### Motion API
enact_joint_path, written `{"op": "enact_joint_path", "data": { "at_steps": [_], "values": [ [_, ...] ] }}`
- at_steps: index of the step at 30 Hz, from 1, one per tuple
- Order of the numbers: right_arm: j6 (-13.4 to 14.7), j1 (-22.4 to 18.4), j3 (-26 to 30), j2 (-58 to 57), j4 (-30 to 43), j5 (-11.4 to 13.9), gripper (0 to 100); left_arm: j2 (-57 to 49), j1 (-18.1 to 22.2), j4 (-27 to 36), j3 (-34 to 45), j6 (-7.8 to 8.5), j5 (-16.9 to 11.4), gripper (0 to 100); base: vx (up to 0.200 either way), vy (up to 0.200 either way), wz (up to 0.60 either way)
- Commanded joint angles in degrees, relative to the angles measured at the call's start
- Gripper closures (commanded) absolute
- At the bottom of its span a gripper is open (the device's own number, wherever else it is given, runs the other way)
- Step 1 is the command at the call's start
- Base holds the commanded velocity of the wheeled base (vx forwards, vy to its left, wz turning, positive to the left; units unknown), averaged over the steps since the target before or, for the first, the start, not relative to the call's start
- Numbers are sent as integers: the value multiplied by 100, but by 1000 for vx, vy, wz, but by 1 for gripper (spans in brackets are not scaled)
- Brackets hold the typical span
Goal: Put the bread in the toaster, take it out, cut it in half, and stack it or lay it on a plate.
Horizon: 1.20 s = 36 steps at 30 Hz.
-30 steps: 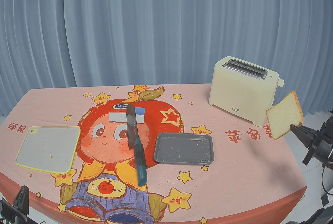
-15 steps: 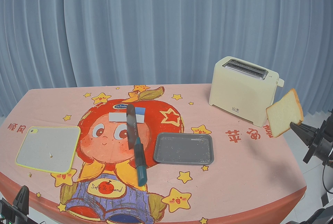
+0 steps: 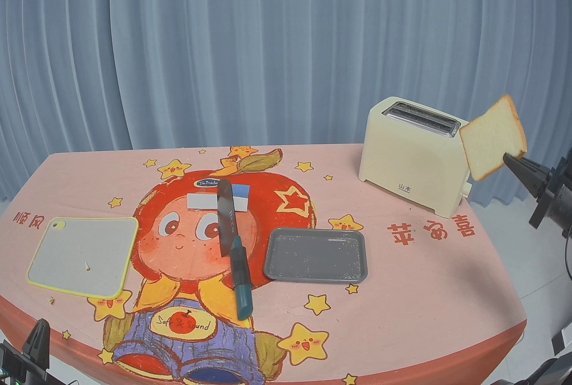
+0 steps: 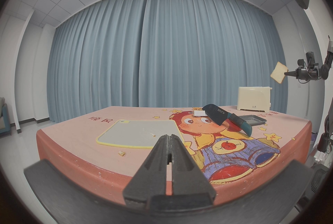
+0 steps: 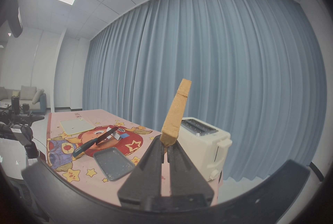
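Observation:
My right gripper (image 3: 511, 158) is shut on a corner of the bread slice (image 3: 492, 137), holding it upright in the air just right of the cream toaster (image 3: 417, 154) and level with its top slots. In the right wrist view the bread slice (image 5: 176, 113) rises edge-on from the gripper (image 5: 165, 143), with the toaster (image 5: 203, 145) behind it. The grey plate (image 3: 316, 255) lies at mid-table. A knife (image 3: 232, 243) with a teal handle lies left of the plate. My left gripper (image 4: 169, 141) is shut and empty, low before the table's near left edge.
A yellow-rimmed cutting board (image 3: 83, 255) lies at the table's left. A small white and blue card (image 3: 217, 199) sits under the knife blade. A blue curtain hangs behind the table. Open tablecloth lies in front of the toaster.
My right gripper has lifted the bread slice from beside the toaster's lower right corner up to the height of its top. The left arm and table items are unchanged.

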Motion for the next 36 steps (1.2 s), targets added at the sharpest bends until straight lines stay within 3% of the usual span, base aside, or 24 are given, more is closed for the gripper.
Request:
{"op": "enact_joint_path", "data": {
  "at_steps": [1,4,14,22,29,36],
  "values": [
    [-44,-175,-295,304,-3,106,100,-2,0,-1,101,-2,11,100,0,0,0],
    [-246,-210,-426,410,-3,317,100,-2,0,-1,101,-2,2,100,0,0,0],
    [-421,-227,-840,735,6,387,100,-2,0,-1,101,-2,2,100,0,0,0],
    [-914,-412,-1200,1086,15,915,100,-2,0,-1,101,-2,2,100,0,0,0],
    [-984,-491,-1446,1245,41,1205,100,-2,0,-1,101,-2,2,100,0,0,0],
    [-1186,-482,-2061,1245,1166,1460,100,-2,0,-1,101,-2,2,100,0,0,0]
  ]
}}
